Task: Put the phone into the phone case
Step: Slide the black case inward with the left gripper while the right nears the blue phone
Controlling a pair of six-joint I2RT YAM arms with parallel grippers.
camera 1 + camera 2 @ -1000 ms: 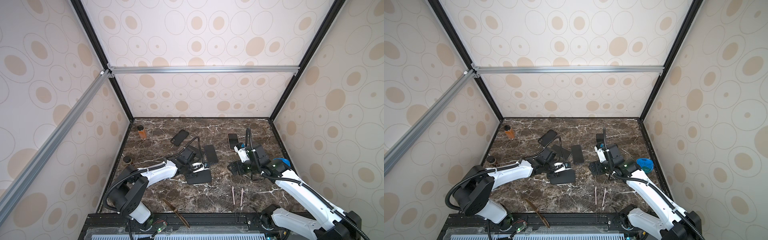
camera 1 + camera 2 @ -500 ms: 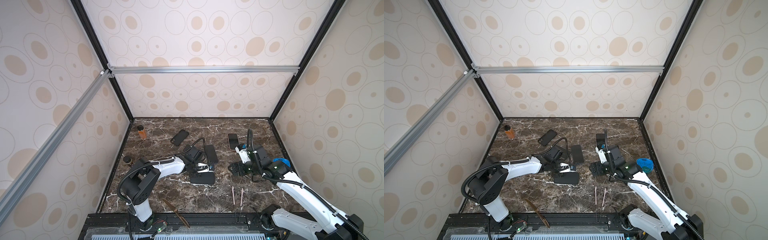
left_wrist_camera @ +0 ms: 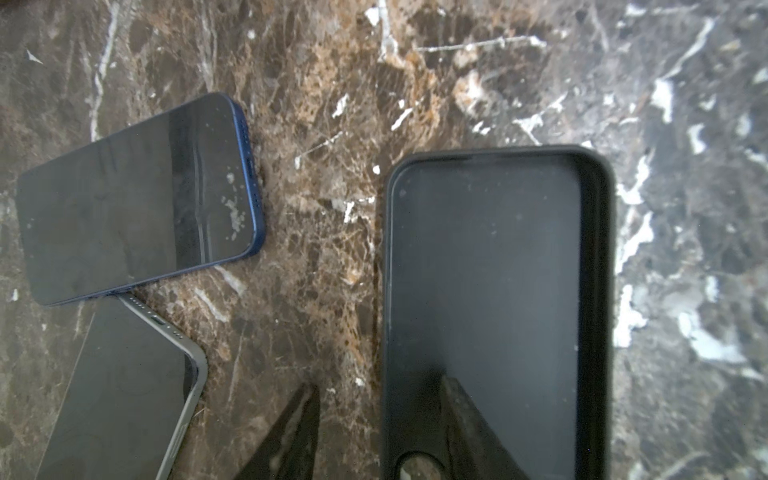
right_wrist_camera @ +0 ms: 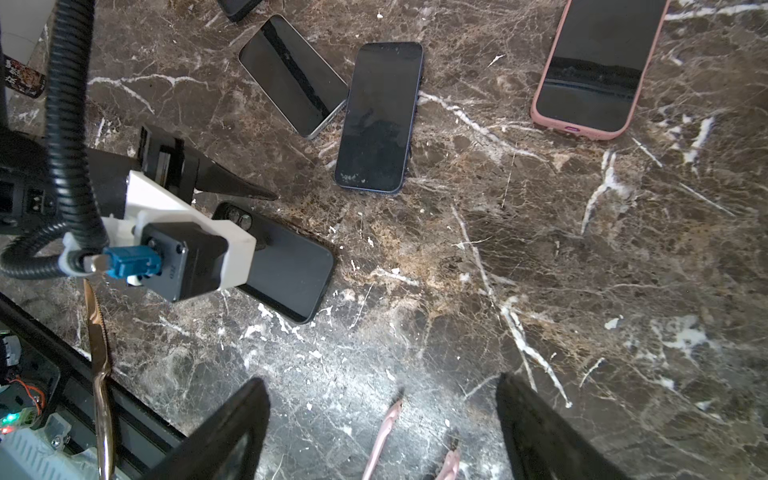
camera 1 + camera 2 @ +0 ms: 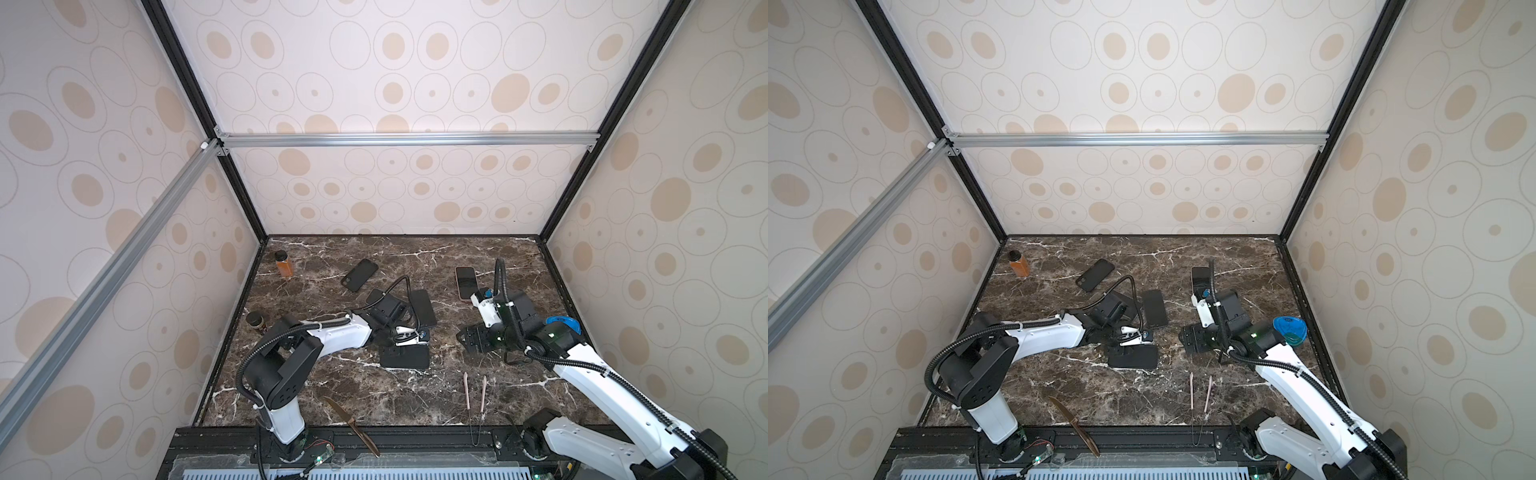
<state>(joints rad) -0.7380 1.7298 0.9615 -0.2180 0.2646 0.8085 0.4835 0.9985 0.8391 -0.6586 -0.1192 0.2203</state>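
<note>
high twin top views, same whole table; wrist views close, downward

The left arm and right arm pair glossy white shells with blocky black joints, each trailing a ribbed black cable, bearing a black camera in a white bracket with a blue plug, and ending in black wedge-shaped fingers.

left gripper | fingers shut -> parted, astride phone case wall | phone case slid slightly right
</note>
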